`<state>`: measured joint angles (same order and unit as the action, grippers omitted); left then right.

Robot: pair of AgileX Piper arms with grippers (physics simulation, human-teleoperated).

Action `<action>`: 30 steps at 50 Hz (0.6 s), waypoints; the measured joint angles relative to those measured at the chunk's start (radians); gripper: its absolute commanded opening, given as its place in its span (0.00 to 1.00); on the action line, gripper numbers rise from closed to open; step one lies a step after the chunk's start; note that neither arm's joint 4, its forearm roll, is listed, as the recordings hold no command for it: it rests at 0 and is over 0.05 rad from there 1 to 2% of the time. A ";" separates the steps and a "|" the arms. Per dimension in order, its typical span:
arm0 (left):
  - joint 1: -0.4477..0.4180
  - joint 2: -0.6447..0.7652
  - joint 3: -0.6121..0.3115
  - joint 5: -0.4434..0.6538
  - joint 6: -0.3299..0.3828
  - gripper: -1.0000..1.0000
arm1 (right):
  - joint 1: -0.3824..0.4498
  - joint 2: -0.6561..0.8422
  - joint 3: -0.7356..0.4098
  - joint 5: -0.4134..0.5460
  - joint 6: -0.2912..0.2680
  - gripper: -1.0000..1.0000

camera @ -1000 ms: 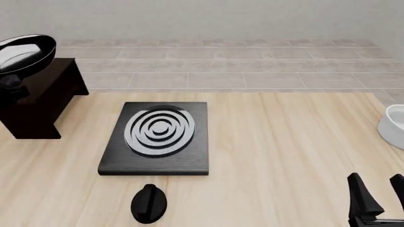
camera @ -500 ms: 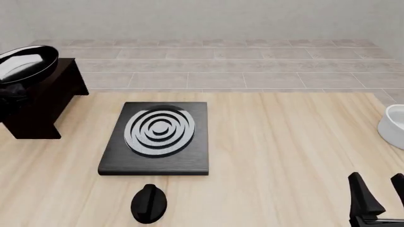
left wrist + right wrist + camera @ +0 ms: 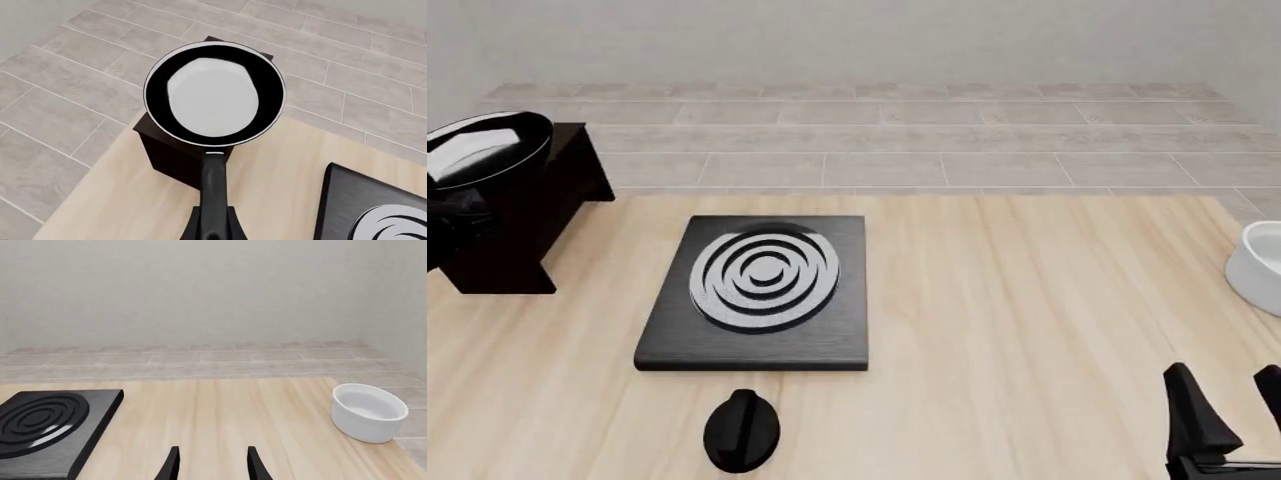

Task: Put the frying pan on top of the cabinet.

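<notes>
The frying pan (image 3: 483, 148) is glossy black with a pale inside and sits low over the top of the dark brown cabinet (image 3: 541, 215) at the table's far left. I cannot tell if it touches the top. In the left wrist view the pan (image 3: 213, 95) covers most of the cabinet (image 3: 175, 156). My left gripper (image 3: 213, 231) is shut on the pan's handle; in the front view it (image 3: 449, 212) is dark against the cabinet. My right gripper (image 3: 1232, 425) is open and empty at the table's near right, and its gap also shows in the right wrist view (image 3: 212, 467).
A flat black stove plate (image 3: 761, 290) with silver rings lies mid-table, also in the wrist views (image 3: 373, 210) (image 3: 47, 420). A black knob (image 3: 741, 430) lies in front of it. A white bowl (image 3: 1261, 262) (image 3: 368, 411) stands at the right edge. Tiled floor lies beyond the table.
The pan has come down and slightly right over the cabinet top, held by my left gripper. The right arm has not moved.
</notes>
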<state>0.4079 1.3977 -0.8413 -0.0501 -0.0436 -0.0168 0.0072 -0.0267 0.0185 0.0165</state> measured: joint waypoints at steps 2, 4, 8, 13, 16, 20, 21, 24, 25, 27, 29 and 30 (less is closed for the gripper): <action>0.001 0.005 0.001 -0.005 0.000 0.00 | 0.000 0.000 -0.001 0.000 0.000 1.00; 0.002 0.010 0.001 -0.009 0.000 0.00 | 0.000 0.001 -0.001 0.001 0.000 1.00; 0.004 0.021 0.002 -0.020 0.001 0.00 | 0.001 0.001 -0.002 0.001 -0.001 1.00; 0.005 0.035 0.002 -0.033 0.002 0.00 | 0.001 0.002 -0.001 0.001 -0.001 1.00; 0.005 0.044 0.001 -0.039 0.002 0.00 | 0.001 0.002 -0.001 0.001 -0.001 1.00; 0.005 0.054 0.000 -0.049 0.003 0.00 | 0.001 0.000 0.001 0.001 -0.001 1.00; 0.005 0.057 -0.001 -0.051 0.003 0.00 | 0.001 0.000 0.001 0.001 -0.001 1.00; 0.004 0.064 -0.003 -0.057 0.004 0.00 | 0.001 -0.001 0.003 0.001 -0.001 1.00; 0.004 0.066 -0.004 -0.059 0.004 0.00 | 0.001 -0.001 0.004 0.001 -0.001 1.00; 0.004 0.071 -0.005 -0.063 0.004 0.00 | 0.001 -0.001 0.004 0.000 -0.001 1.00; 0.004 0.076 -0.007 -0.068 0.005 0.00 | 0.001 -0.001 0.005 0.000 -0.001 1.00; 0.004 0.079 -0.008 -0.071 0.005 0.00 | 0.001 -0.001 0.005 0.000 -0.001 1.00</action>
<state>0.4124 1.4765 -0.8492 -0.1207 -0.0387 -0.0154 0.0060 -0.0212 0.0182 0.0151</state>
